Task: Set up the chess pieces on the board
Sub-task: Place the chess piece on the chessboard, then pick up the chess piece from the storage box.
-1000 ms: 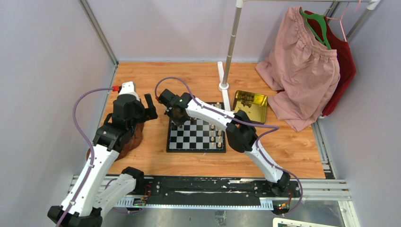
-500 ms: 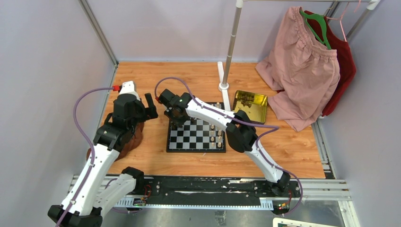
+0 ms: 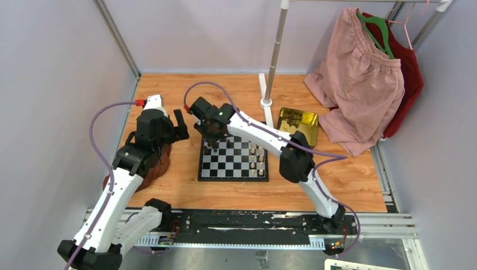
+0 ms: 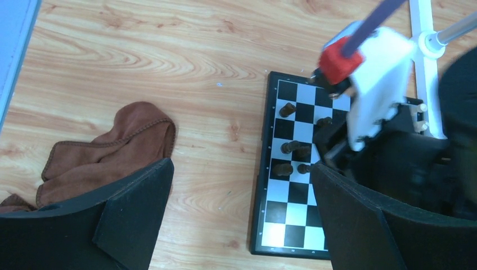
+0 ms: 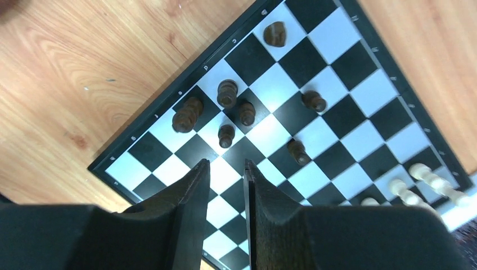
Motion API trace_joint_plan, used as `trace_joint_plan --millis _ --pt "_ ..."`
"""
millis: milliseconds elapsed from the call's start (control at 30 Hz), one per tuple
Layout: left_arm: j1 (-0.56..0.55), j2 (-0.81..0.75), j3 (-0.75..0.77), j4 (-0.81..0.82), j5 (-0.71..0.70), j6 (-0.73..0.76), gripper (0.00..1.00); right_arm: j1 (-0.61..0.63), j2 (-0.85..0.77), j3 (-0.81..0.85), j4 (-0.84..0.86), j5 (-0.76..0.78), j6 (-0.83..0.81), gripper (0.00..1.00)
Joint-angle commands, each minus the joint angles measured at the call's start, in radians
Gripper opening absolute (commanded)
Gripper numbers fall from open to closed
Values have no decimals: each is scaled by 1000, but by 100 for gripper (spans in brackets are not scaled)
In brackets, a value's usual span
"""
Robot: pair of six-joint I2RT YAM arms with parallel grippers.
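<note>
Board (image 3: pixel 236 166) far-left corner beneath right arm (image 3: pixel 253 132); cream pieces (image 5: pixel 433 180) partly cropped.

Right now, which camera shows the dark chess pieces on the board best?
The right wrist view: it looks down on the dark chess pieces, seven of them, each distinct. The left wrist view shows several, with the right arm blocking part of the board. The top view shows them tiny and hard to tell apart.
</note>
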Motion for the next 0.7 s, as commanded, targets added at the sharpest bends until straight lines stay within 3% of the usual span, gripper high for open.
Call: trace_joint_plan --millis 0,200,667 --pt "8 12 47 16 14 1 100 -13 -131 -11 -18 56 10 33" --pt "8 31 48 23 30 -2 100 -117 -271 -132 18 182 19 32" --pt "8 73 35 37 50 1 100 -517 -432 -472 110 230 61 30"
